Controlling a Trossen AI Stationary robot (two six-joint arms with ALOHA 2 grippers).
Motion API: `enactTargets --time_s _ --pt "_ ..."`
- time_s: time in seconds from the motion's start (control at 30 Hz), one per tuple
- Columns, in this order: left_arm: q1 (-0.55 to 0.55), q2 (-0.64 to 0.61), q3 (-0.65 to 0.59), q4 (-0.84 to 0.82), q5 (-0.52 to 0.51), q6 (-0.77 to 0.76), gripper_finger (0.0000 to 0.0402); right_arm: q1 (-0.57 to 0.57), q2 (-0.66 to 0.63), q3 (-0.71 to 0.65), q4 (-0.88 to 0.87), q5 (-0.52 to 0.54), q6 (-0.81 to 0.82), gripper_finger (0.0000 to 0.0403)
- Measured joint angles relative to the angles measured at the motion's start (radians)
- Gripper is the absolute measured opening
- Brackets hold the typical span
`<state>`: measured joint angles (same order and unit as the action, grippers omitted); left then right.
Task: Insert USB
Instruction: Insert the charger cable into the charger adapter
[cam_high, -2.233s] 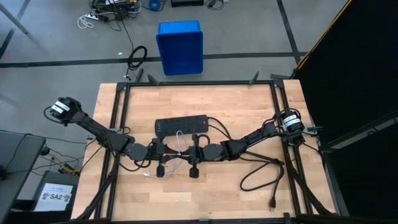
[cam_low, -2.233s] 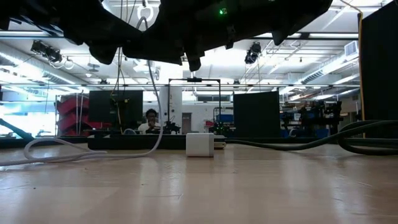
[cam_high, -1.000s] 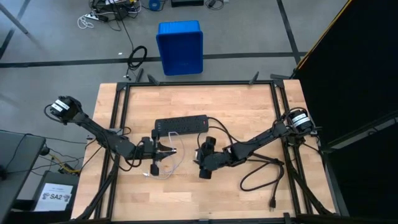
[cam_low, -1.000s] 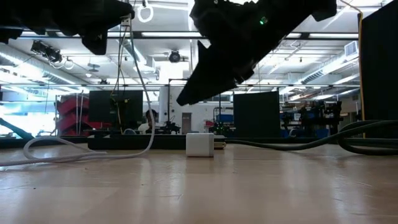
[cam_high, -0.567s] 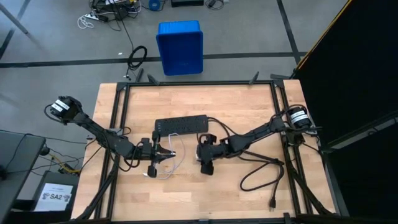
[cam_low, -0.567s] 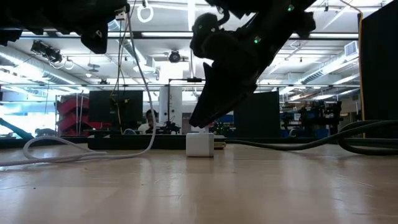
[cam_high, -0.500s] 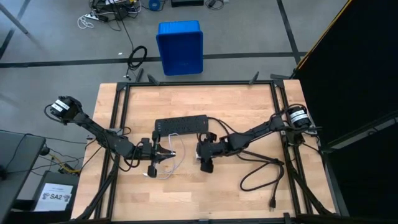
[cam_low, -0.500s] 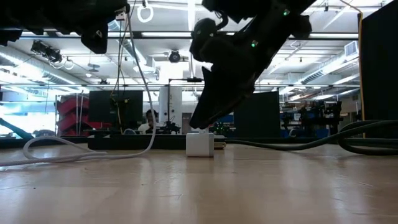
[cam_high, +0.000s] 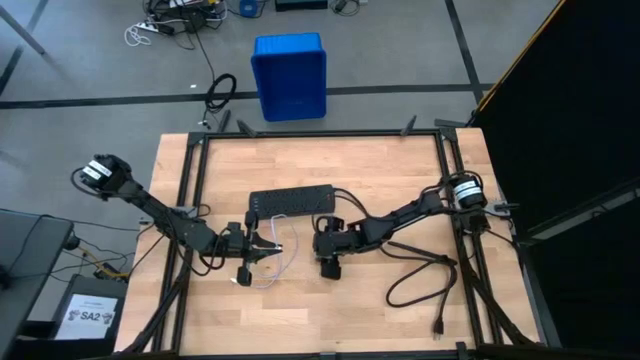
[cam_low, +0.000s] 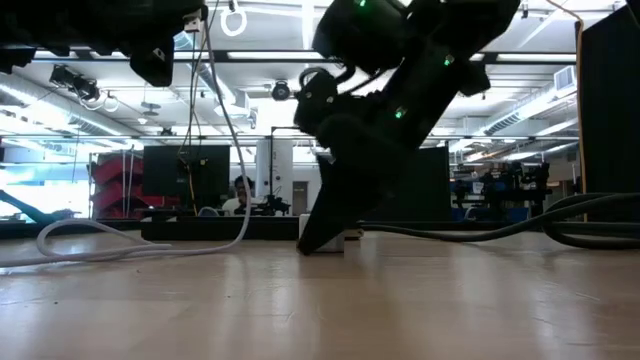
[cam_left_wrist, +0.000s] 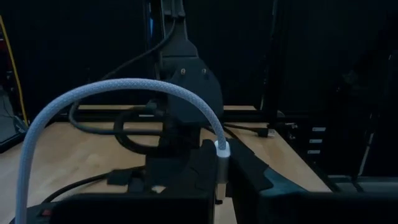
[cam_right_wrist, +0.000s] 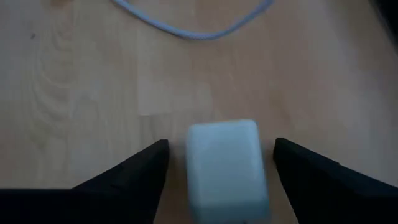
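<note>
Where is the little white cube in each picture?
High view: hidden under the right gripper, just in front of the black power strip.
Low view: white cube peeks out behind that gripper's tips.
Left wrist view: cannot tell.
Right wrist view: between the open fingers.
Shared landmark: the USB cable.

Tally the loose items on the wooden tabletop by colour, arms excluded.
Black: 2, the power strip and the thick power cord.
White or whitish-grey: 2, the USB cable and the cube adapter.
Total: 4.
</note>
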<state>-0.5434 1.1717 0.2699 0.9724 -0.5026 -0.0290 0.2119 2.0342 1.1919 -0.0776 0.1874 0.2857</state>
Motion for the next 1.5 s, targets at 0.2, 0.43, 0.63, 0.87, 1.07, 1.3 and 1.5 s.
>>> enactTargets --time_s 0.2,0.43,0.63,0.87,1.07,1.3,1.5 --pt "0.0 0.0 0.0 0.0 0.0 -0.001 0.0003 0.001 0.005 0.0 0.002 -0.017 -0.024 0.0193" --pt "0.0 0.0 0.0 0.003 0.002 0.0 0.0003 -0.001 0.006 -0.003 0.039 -0.061 -0.04 0.011" --pt "-0.002 0.0 0.0 0.042 0.098 0.041 0.0003 0.0 0.015 -0.009 0.324 -0.286 -0.105 0.011" --pt "-0.002 0.0 0.0 0.119 0.266 0.127 0.0003 -0.002 0.012 -0.096 0.888 -0.566 -0.155 0.011" --pt "-0.002 0.0 0.01 0.148 0.317 0.269 0.0003 -0.005 0.012 -0.135 1.113 -0.638 -0.141 0.011" --pt "0.007 0.031 0.063 0.155 0.445 0.387 0.0003 -0.006 0.011 -0.135 1.185 -0.7 -0.129 0.011" --pt "0.029 0.146 0.145 0.191 0.528 0.448 0.0003 -0.009 0.01 -0.135 1.242 -0.75 -0.102 0.011"
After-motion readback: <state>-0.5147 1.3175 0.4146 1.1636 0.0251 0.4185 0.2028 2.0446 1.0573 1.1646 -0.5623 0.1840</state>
